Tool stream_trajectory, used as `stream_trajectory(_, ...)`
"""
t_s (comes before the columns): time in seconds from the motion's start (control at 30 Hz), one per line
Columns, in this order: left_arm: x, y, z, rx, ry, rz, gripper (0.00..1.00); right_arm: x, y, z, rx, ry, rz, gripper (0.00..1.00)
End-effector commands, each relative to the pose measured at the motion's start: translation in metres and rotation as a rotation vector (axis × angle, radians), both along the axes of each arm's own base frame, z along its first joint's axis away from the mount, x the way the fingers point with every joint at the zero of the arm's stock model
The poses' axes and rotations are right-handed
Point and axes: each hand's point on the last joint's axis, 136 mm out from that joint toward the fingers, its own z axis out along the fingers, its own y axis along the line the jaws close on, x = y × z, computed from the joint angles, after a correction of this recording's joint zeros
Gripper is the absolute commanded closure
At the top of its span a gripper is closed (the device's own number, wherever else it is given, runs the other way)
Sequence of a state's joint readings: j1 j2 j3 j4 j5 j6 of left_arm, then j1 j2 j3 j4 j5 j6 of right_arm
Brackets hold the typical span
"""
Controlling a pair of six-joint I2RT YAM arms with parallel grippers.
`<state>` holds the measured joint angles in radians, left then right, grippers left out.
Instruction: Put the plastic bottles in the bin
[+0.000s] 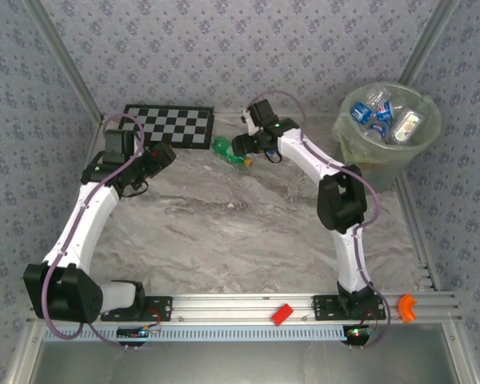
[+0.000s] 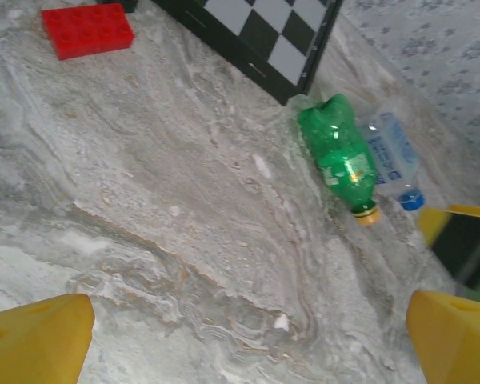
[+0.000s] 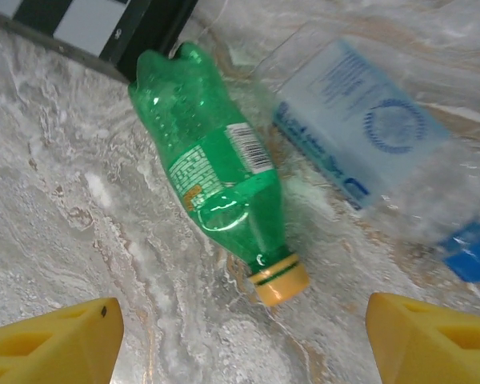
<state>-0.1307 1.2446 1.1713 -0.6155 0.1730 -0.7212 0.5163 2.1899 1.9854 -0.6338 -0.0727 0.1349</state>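
Observation:
A green plastic bottle (image 3: 212, 164) with a yellow cap lies on its side on the marble table, its cap toward my right gripper (image 3: 240, 344). That gripper is open, its yellow fingers (image 3: 52, 344) wide apart with the cap just ahead of the gap. A clear bottle (image 3: 368, 132) with a blue label and blue cap lies beside the green one. From above, the green bottle (image 1: 230, 152) sits by the right gripper (image 1: 242, 146). The bin (image 1: 360, 148) at the back right holds several bottles. My left gripper (image 2: 248, 344) is open over bare table, short of the green bottle (image 2: 340, 156) and the clear one (image 2: 392, 152).
A chequered board (image 1: 170, 126) lies at the back, just left of the bottles. A red block (image 2: 88, 30) sits near the board's edge. Another red block (image 1: 282, 313) and an orange piece (image 1: 406, 306) rest on the front rail. Patterned walls enclose the table.

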Motion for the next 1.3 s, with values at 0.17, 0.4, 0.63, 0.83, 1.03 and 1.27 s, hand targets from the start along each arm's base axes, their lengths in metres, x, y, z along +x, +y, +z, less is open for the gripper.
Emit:
stream_trajectory(0.17,-0.007,-0.004,0.018,-0.049,-0.037,-0.005,0.00,-0.005,0.016,-0.048,-0.116,0.070,0.096,0.24)
stream_trajectory(0.4,-0.006,-0.011,0.016,-0.089,-0.037,-0.025,0.00,0.006,0.016,-0.060,-0.153,0.033,0.098,0.23)
stream_trajectory(0.63,-0.004,-0.014,0.017,-0.101,-0.023,-0.040,0.00,0.010,0.021,-0.074,-0.165,0.015,0.143,0.23)
stream_trajectory(0.83,-0.005,-0.016,0.020,-0.109,-0.026,-0.047,0.00,0.016,0.027,-0.085,-0.141,0.007,0.171,0.24)
stream_trajectory(1.03,-0.008,-0.012,0.026,-0.088,-0.050,-0.037,0.00,0.017,0.031,-0.092,-0.153,0.004,0.195,0.32)
stream_trajectory(1.27,-0.010,-0.011,0.023,-0.085,-0.042,-0.037,0.00,0.013,0.033,-0.099,-0.173,0.006,0.232,0.41)
